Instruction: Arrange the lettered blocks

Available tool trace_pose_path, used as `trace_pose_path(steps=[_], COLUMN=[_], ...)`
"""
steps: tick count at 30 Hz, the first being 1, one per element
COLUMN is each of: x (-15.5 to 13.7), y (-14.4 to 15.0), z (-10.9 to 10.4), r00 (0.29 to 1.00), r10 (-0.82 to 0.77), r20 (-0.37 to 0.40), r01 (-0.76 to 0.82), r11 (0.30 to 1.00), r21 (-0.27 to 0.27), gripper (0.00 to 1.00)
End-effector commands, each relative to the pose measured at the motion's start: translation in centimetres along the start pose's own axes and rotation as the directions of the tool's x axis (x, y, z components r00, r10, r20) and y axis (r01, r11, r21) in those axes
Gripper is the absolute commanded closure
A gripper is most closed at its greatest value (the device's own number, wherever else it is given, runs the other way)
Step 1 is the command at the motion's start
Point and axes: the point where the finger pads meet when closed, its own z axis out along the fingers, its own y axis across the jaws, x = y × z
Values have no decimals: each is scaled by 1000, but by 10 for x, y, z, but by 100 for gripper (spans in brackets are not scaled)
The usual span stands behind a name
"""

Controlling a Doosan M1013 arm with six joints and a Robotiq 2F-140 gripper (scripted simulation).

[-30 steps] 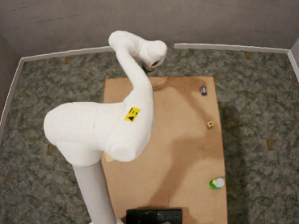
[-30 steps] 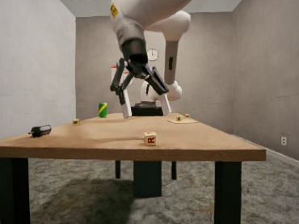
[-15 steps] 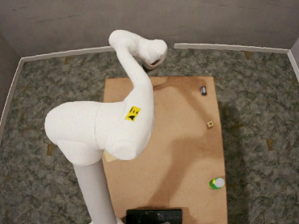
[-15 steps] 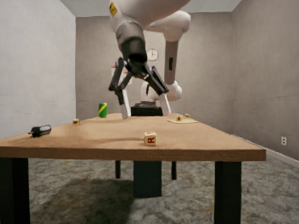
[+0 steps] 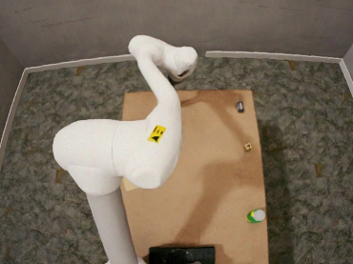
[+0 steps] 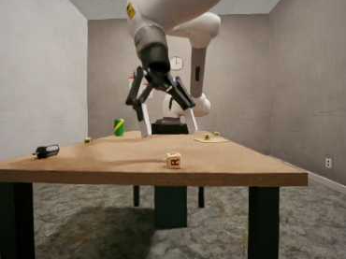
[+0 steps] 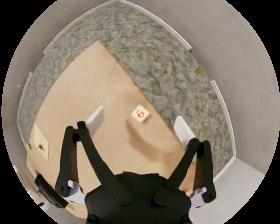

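My gripper (image 6: 169,132) (image 7: 140,117) is open and empty, high above the table. Below and between its fingers in the wrist view, a cream block (image 7: 140,113) (image 6: 173,160) stands near the table's far edge. Its top shows a red mark like a 6 or 9; a side shows a red R. A second block (image 5: 247,147) (image 6: 88,140) stands near the right edge in the top view. A third block (image 6: 207,136) (image 7: 40,147) stands on the pale mat (image 6: 223,141) (image 7: 39,134) (image 5: 130,185). A fourth block (image 6: 216,134) (image 7: 29,146) is at or just beyond the mat's edge. Their tops are too small to read.
A green can (image 5: 256,215) (image 6: 119,127) and a dark object (image 5: 240,107) (image 6: 47,151) stand or lie toward the table's right side in the top view. A black plate (image 5: 181,254) (image 7: 51,190) is at the near edge. The arm hides part of the mat in the top view.
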Motion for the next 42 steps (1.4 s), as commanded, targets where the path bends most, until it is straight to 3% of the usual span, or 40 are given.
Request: trace_pose_path(steps=[1, 17, 20, 23, 32, 34, 35, 42], x=[-3, -3, -15, -69, -177, -177, -209, -290], y=[3, 3, 5, 10, 22, 22, 25, 31], z=[0, 0, -7, -27, -66, -66, -78, -108], r00=[1000, 1000, 1000, 1000, 1000, 1000, 1000, 1000], r10=[-1, -1, 0, 1, 1, 1, 1, 1], r20=[7, 7, -1, -1, -1, -1, -1, 0], r01=[1, 1, 0, -1, -1, -1, -1, -1], r11=[1000, 1000, 1000, 1000, 1000, 1000, 1000, 1000], r21=[0, 0, -4, -4, -5, -5, -5, 3], gripper=[0, 0, 0, 0, 0, 0, 0, 0])
